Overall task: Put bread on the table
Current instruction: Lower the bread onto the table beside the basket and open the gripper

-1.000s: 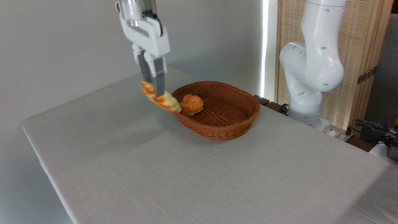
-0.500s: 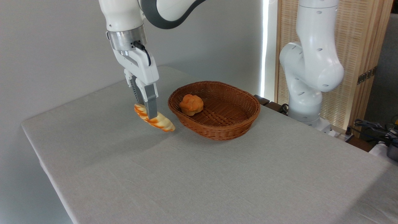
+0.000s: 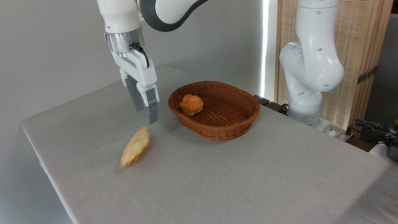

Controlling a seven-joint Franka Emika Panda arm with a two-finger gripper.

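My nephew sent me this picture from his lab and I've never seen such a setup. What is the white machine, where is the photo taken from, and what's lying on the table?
The white machine is a robot arm. Its base stands at the right, and it reaches over to end in a two-finger pincer. One fixed camera looks down across the table, which has a light grey cover. The pincer is open and holds nothing. Below it the long twisted bread looks blurred, so it may be moving; whether it touches the table is unclear. To the right sits a brown wicker basket with a round orange bun inside.
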